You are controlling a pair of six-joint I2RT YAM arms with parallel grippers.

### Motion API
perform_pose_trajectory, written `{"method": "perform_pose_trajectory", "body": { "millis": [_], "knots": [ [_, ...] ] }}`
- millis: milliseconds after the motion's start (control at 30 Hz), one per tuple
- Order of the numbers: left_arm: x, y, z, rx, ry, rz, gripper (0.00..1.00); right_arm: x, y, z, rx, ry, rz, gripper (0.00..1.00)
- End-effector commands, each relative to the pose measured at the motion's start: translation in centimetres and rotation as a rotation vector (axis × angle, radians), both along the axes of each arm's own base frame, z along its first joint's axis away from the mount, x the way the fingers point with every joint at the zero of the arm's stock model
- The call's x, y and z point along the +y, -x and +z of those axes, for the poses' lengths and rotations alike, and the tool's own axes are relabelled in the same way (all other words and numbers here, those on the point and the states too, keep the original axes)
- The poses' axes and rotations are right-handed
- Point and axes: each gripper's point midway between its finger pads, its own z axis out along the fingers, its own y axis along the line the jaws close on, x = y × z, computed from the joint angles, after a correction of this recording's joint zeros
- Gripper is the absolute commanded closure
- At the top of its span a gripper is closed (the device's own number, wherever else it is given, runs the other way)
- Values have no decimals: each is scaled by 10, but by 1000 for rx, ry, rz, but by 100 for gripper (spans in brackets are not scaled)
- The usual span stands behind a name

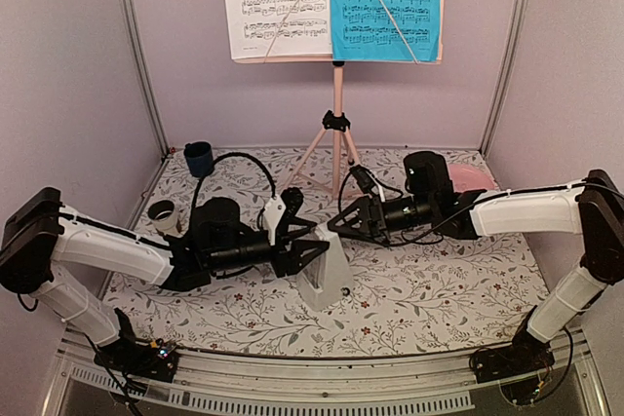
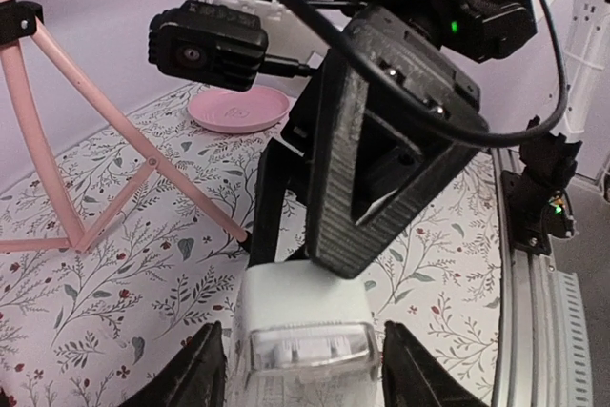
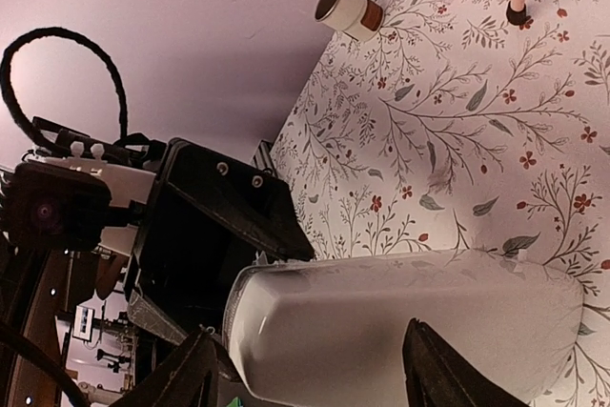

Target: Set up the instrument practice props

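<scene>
the small white pyramid-shaped metronome (image 1: 327,284) stands upright on the floral-patterned tablecloth (image 1: 439,289), near the middle of the table and just in front of the feet of the pink tripod music stand (image 1: 337,94). the left gripper (image 2: 303,369) reaches in from the left with its claw parted around the metronome. in the left wrist view its two black fingers (image 2: 205,374) sit on either side of the white body near the top. the right gripper (image 3: 310,350) comes in from the right with its claw parted and holding nothing. in the right wrist view its fingers stand well apart, with the metronome's side just past their tips. in the left wrist view one of its ribbed triangular fingers (image 2: 329,188) hangs right over the metronome's top; whether it touches cannot be told.

the stand is upright at the back centre of the table on three spread legs. on its desk the white sheet of printed music (image 1: 273,2) sits on the left and the bright blue sheet of printed music (image 1: 385,2) on the right, side by side and meeting in the middle. a thin slanted wire crosses each sheet.

a dark blue cup (image 1: 198,158) stands in the back left corner. a pink plate (image 1: 478,177) lies at the back right, behind the right arm. a small white cylinder with a brown band (image 1: 163,213) sits beside the left arm.
</scene>
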Motion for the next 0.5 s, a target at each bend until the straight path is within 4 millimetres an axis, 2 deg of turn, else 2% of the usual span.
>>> {"method": "perform_pose_trajectory", "body": {
  "millis": [0, 267, 400, 467],
  "knots": [
    [-9, -2, 15, -53, 23, 1, 44, 8, -7, 0, -4, -3, -11, 33],
    [-7, -1, 10, -46, 10, 11, 50, 10, -6, -6, 4, 16, -4, 34],
    [-1, 2, 5, -35, 2, 13, 40, 12, -6, 4, -15, 8, -1, 31],
    [1, 3, 3, -34, -2, 18, 40, 13, -5, 3, -13, 10, 3, 31]
  ]
}}
